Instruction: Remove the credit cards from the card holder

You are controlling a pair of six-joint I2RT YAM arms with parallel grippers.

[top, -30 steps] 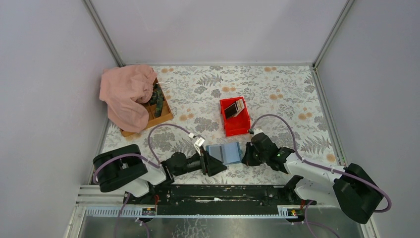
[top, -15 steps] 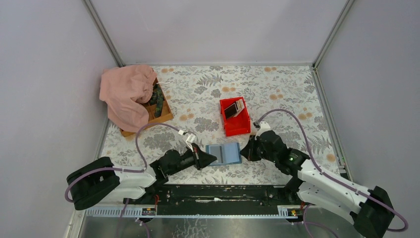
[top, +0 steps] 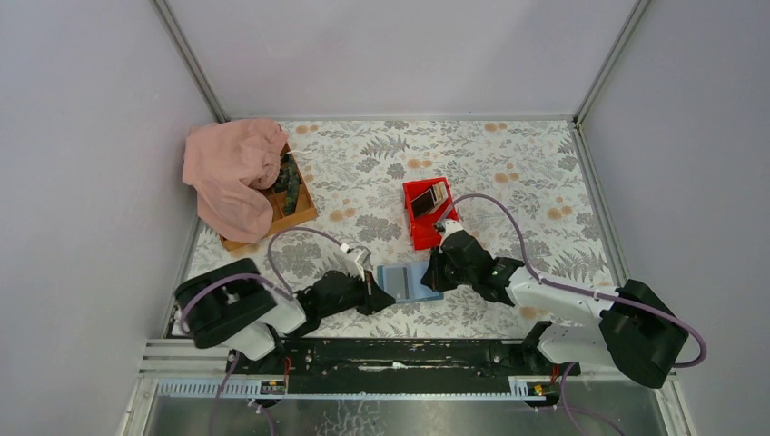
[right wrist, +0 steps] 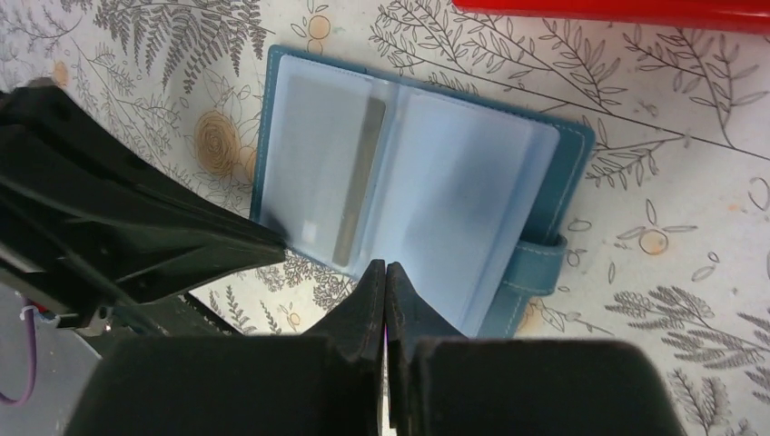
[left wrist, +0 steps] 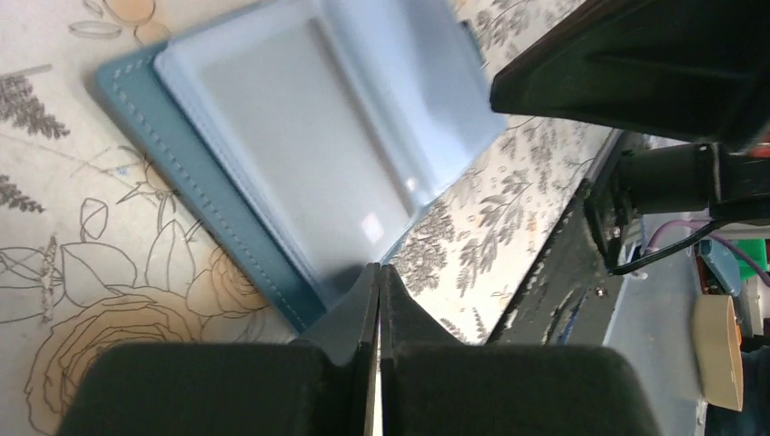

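Note:
The blue card holder (top: 409, 282) lies open on the floral table, its pale clear sleeves (right wrist: 427, 200) facing up and its snap strap (right wrist: 536, 263) at the right. A grey strip (right wrist: 360, 182) runs beside the fold. My left gripper (top: 389, 292) is shut, its tips (left wrist: 379, 270) resting at the holder's (left wrist: 300, 154) near-left edge. My right gripper (top: 434, 272) is shut too, its tips (right wrist: 386, 266) at the edge of the sleeves. Nothing shows between either pair of fingers. Several credit cards (top: 429, 198), dark and light, stand in the red bin (top: 432, 234).
The red bin's rim (right wrist: 617, 9) sits just beyond the holder. A pink cloth (top: 231, 168) drapes over a wooden box (top: 295, 204) at the back left. Grey walls enclose the table on three sides. The two grippers are close together over the holder.
The left gripper has shut; it drew back to the left, then came forward onto the holder's left edge. The right arm has shifted left, toward the holder's far right side.

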